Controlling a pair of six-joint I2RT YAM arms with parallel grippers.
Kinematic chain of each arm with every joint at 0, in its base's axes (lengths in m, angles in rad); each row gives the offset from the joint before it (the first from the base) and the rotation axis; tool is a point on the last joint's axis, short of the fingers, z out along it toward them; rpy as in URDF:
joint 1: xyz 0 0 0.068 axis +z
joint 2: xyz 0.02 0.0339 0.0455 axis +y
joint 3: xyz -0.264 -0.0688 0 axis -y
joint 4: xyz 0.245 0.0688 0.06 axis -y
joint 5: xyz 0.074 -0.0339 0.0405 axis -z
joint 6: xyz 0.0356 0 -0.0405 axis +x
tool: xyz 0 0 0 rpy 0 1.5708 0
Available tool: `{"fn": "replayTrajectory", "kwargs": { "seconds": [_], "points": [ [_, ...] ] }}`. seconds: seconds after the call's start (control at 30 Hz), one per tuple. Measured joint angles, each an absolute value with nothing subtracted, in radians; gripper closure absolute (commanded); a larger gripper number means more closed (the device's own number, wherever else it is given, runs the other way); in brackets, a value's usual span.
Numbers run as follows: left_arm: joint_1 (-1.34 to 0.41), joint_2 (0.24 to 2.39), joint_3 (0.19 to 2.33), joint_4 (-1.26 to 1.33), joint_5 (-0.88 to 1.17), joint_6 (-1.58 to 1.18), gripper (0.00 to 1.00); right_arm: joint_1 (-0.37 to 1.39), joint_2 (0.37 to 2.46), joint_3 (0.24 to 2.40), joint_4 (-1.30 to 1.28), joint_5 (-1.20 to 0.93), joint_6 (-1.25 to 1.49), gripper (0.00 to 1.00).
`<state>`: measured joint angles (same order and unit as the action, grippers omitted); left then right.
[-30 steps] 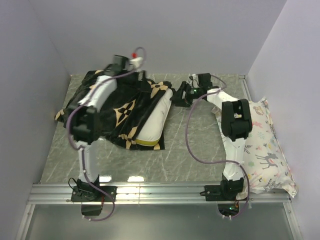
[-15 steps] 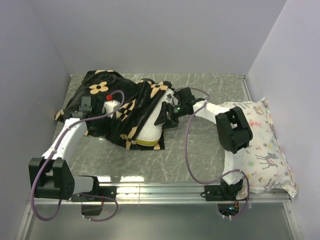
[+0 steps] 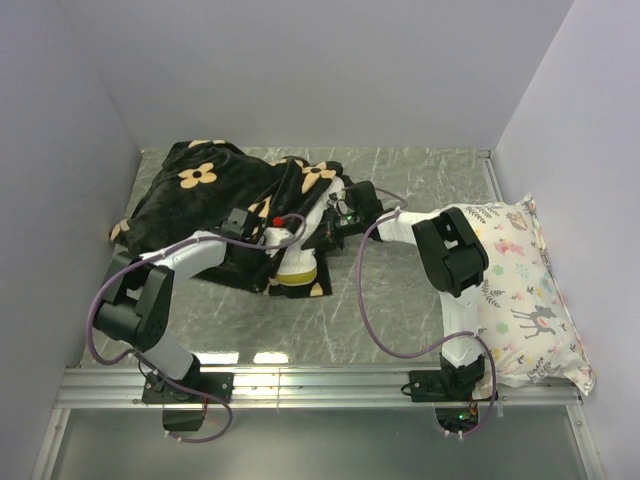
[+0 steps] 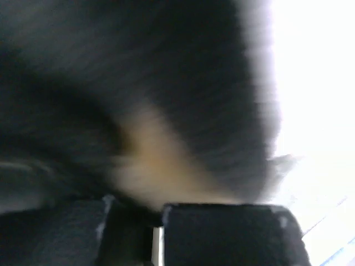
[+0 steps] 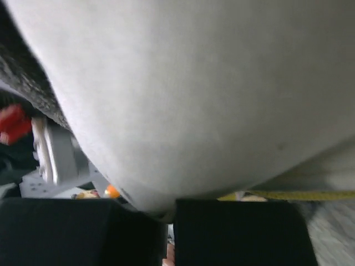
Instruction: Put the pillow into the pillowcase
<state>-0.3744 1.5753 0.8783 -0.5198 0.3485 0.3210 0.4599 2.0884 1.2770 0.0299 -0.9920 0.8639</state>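
Well, over by the left wall the pillowcase (image 3: pixel 205 195) lies in a rumpled black heap on the grey marbled table (image 3: pixel 400 290), its tan flowers facing up. It is draped over most of the pillow (image 3: pixel 298 264), so only the right side and the near end show, white with a yellow band (image 3: pixel 296 281) along the edge, poking out from under the dark cloth toward the middle of the table.

The left arm reaches in low across the near side of the heap, its forearm lying over the plush and hiding part of it. The left gripper (image 4: pixel 136 213) sits right where black cloth meets white pillow. From its own camera, blurred, the two fingers stand nearly together with the black and tan plush beyond them, but it holds nothing and is still moving over the pillowcase.

The right arm comes at the same spot from the other side, and the two wrists are very close, with a red tag (image 3: pixel 278 220) on the left one between them. The right gripper (image 5: pixel 169 208) is closed tight, the white pillow skin drawn down to a point between its fingers.

Purple cables (image 3: pixel 375 300) loop off both arms above the table. Well apart on the right, a deer-print pillow (image 3: pixel 520 290) rests along the right wall behind the right arm. A metal rail (image 3: pixel 320 385) runs along the near edge.
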Motion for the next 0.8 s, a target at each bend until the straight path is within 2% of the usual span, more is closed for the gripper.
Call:
{"fn": "replayTrajectory", "kwargs": {
  "seconds": [0.1,0.33,0.53,0.57,0.63,0.67,0.73,0.77,0.8],
  "points": [
    [-0.439,1.589,0.972,-0.57,0.42,0.332,1.0,0.455,2.088,1.214,0.241,-0.98,1.066,1.0],
    [-0.598,1.589,1.258,-0.656,0.622,0.346,1.0,0.456,2.09,1.199,0.5,-0.924,1.357,1.0],
    [-0.561,1.598,1.239,-0.664,0.662,0.323,0.78,0.479,2.136,1.195,0.481,-0.911,1.336,1.0],
    [-0.533,1.597,1.222,-0.662,0.67,0.314,0.68,0.479,2.14,1.189,0.459,-0.905,1.317,1.0],
    [-0.489,1.584,1.196,-0.66,0.687,0.3,0.56,0.477,2.141,1.177,0.406,-0.902,1.256,1.0],
    [-0.453,1.565,1.184,-0.657,0.69,0.295,0.44,0.476,2.141,1.177,0.369,-0.905,1.221,0.98],
    [-0.384,1.506,1.165,-0.658,0.682,0.291,0.37,0.475,2.141,1.18,0.304,-0.911,1.133,0.81],
    [-0.347,1.474,1.161,-0.664,0.674,0.292,0.31,0.473,2.141,1.197,0.239,-0.916,1.078,0.68],
    [-0.313,1.435,1.158,-0.671,0.662,0.295,0.3,0.472,2.14,1.219,0.178,-0.918,1.016,0.63]
  ]
}}
